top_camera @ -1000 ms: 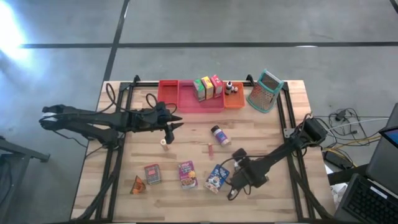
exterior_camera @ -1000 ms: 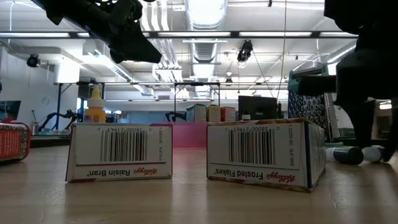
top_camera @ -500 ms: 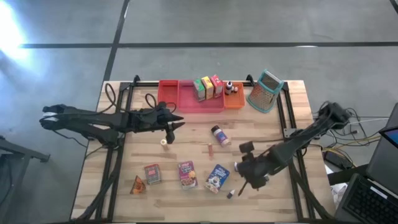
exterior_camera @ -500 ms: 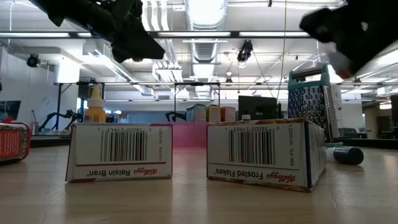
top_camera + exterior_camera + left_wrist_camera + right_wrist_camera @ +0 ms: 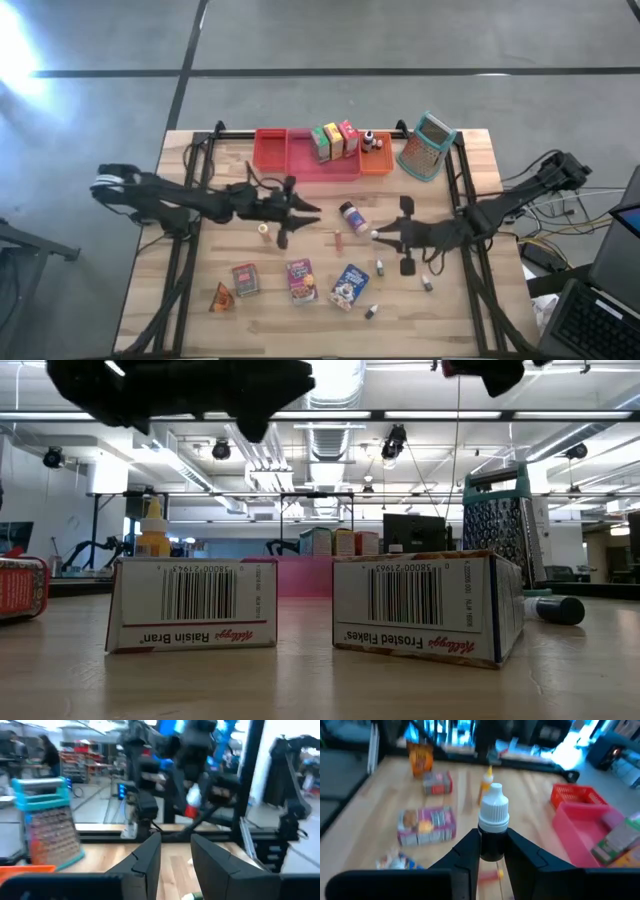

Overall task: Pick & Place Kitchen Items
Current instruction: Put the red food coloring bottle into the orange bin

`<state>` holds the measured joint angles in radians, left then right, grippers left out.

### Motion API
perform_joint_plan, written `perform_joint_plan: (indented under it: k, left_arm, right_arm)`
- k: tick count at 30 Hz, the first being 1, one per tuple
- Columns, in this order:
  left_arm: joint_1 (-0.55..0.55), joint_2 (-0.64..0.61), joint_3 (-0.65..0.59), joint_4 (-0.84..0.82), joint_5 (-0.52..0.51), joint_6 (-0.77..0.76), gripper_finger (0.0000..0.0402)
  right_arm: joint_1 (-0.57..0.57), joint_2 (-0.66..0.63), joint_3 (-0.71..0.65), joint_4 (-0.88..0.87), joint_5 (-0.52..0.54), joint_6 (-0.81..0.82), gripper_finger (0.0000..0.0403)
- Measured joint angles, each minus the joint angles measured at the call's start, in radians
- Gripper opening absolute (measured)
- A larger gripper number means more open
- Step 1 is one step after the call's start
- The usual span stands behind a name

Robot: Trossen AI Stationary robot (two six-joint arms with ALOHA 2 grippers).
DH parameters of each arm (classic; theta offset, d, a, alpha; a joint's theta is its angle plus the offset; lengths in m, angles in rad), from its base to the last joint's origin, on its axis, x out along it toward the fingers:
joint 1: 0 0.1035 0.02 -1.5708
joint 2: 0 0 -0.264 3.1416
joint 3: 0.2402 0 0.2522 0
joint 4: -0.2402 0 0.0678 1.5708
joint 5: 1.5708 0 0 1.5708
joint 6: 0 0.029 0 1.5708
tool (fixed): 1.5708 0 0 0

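Two grippers are hanging above the table's middle. Right gripper is clamping a small dark bottle w/ white cap, fingers tight on its body, bottle upright between them. In the high view it's sitting just right of the black-capped jar. Left gripper is holding nothing, fingers only slightly apart, hovering near the small yellow bottle. Two cereal boxes and a red tin are lying along the front edge; green, yellow, red boxes are standing in the pink tray.
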<state>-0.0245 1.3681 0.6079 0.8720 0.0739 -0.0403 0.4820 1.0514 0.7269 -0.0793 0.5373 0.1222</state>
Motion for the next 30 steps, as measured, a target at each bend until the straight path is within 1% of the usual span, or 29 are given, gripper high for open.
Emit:
perform_joint_plan:
  k: [3, 5, 9, 12, 15, 17, 21, 24, 30]
  left_arm:
    - [-0.004, 0.08, 0.063, -0.017, 0.003, 0.041, 0.0115]
    - [-0.007, 0.134, 0.112, -0.024, 0.007, 0.068, 0.0125]
    - [-0.01, 0.204, 0.193, -0.025, 0.027, 0.094, 0.0168]
    - [-0.01, 0.225, 0.242, -0.023, 0.041, 0.097, 0.0203]
    - [-0.01, 0.24, 0.282, -0.033, 0.041, 0.091, 0.0225]
    - [-0.014, 0.253, 0.304, -0.049, 0.041, 0.088, 0.023]
    - [-0.03, 0.298, 0.348, -0.06, 0.047, 0.094, 0.0228]
    - [-0.043, 0.319, 0.379, -0.053, 0.067, 0.109, 0.0225]
    - [-0.06, 0.345, 0.416, -0.053, 0.073, 0.123, 0.0223]
  right_arm:
    - [-0.005, -0.006, -0.011, 0.092, -0.001, -0.022, 0.008]
    - [-0.005, -0.003, -0.011, 0.133, -0.004, -0.031, 0.0086]
    - [-0.005, 0.008, -0.013, 0.142, -0.013, -0.022, 0.0086]
    - [-0.005, 0.021, -0.013, 0.139, -0.014, -0.014, 0.0076]
    - [-0.005, 0.04, -0.013, 0.151, -0.014, -0.029, 0.0069]
    - [-0.005, 0.056, -0.014, 0.179, -0.014, -0.047, 0.007]
    - [-0.007, 0.069, -0.013, 0.224, -0.013, -0.074, 0.0083]
    - [-0.012, 0.071, -0.013, 0.218, -0.004, -0.074, 0.0087]
    - [-0.014, 0.071, -0.013, 0.22, 0.012, -0.085, 0.0071]
